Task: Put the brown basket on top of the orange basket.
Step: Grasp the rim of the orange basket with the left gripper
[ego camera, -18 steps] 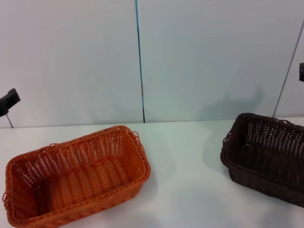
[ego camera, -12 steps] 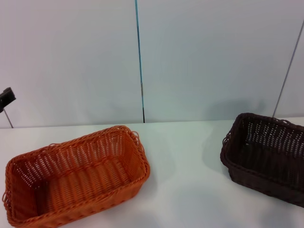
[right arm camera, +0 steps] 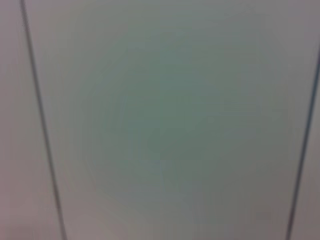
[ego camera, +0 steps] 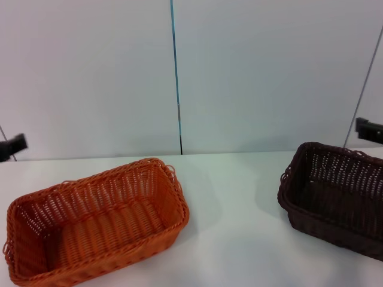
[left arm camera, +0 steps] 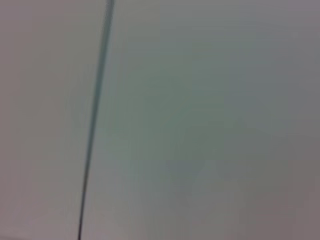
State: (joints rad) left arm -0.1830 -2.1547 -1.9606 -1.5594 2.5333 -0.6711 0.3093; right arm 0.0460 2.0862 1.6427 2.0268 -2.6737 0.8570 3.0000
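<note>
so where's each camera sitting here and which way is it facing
Head view: on the robot's head, looking forward and down at the white table, the orange basket and the brown basket; the left gripper and right gripper just enter at the edges.
Left wrist view: faces the pale wall; no fingers show.
Right wrist view: also the wall; no fingers.
Shared: all three see the wall's dark seam.

Plain pale wall panel (left arm camera: pixel 210 120) fills view; thin dark vertical seam (left arm camera: pixel 95 125) runs down it, slightly slanted.
</note>
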